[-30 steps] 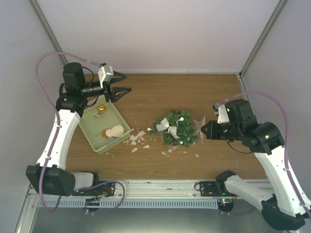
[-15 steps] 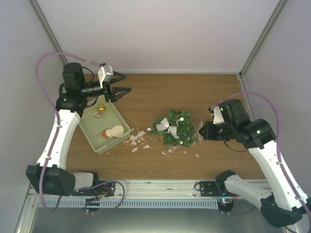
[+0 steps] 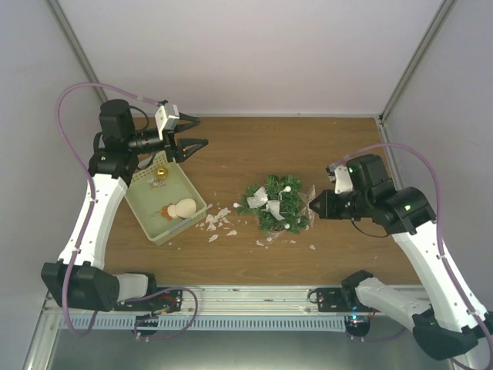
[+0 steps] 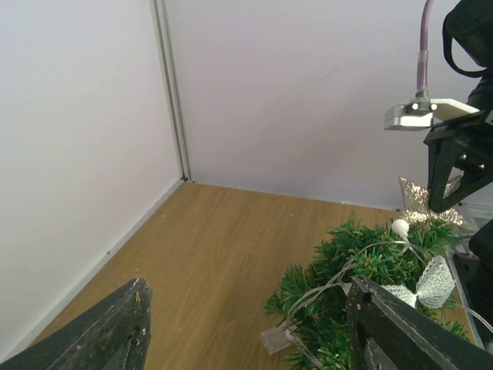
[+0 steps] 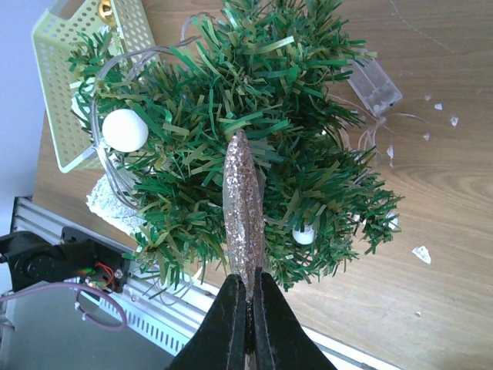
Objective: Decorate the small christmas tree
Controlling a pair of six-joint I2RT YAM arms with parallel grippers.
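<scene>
the small christmas tree stands right of centre on the wooden counter. its needles are bushy and dark green. a clear wire with round white bulbs winds through them, a silver mesh bow sits on its left side, and a clear battery box lies at its foot. the pot is hidden by the branches.

the right claw is clamped on a glitter star, seen edge-on and lying against the needles on the tree's right side.

white fragments are scattered on the counter just left of the tree. beyond them a pale green tray holds a gold ball and a white ornament. the left claw hangs beyond the tray's far corner, jaws apart, holding nothing.

bare wood runs from the tree to the far wall. white panels bound the counter at the back and on both sides.
</scene>
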